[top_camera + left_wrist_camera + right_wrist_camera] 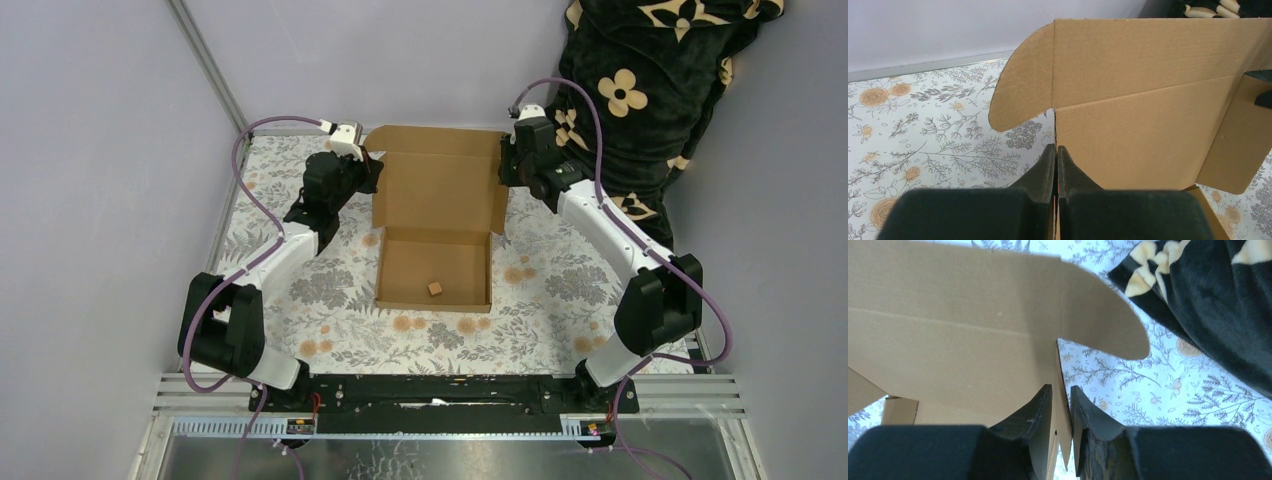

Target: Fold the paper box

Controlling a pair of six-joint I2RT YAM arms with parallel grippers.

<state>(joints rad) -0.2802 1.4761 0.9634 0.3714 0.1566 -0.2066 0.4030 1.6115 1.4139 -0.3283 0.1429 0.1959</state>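
"Brown cardboard is what I want placed, but start at the left."

"On the left, the black two-finger left gripper (374, 168) (1056, 149) reaches in over the grey-and-orange floral tablecloth (330, 300) that covers the table. Its fingers are pinched together on the left edge of the plain brown corrugated-cardboard paper box (440, 190) (1148, 125) (948, 340), just below a rounded flap."

"And the box itself?"

"It sits in the middle of the table, nearer the far edge than the near one. Its shallow tray lies flat. The lid is raised behind the tray, inner face towards the arms. A small tan cube (435, 288) lies inside the tray, close to its near wall."

"The right side?"

"The black right gripper (505, 170) (1061, 388) straddles the right edge of the lid. Its fingers stand slightly apart, one on either side of the cardboard. Light shows between the panel and the outer finger. I cannot tell whether the inner finger touches."

"Beyond that?"

"A black plush blanket (650, 140) with cream flowers is heaped at the far right corner, just beside the right arm."
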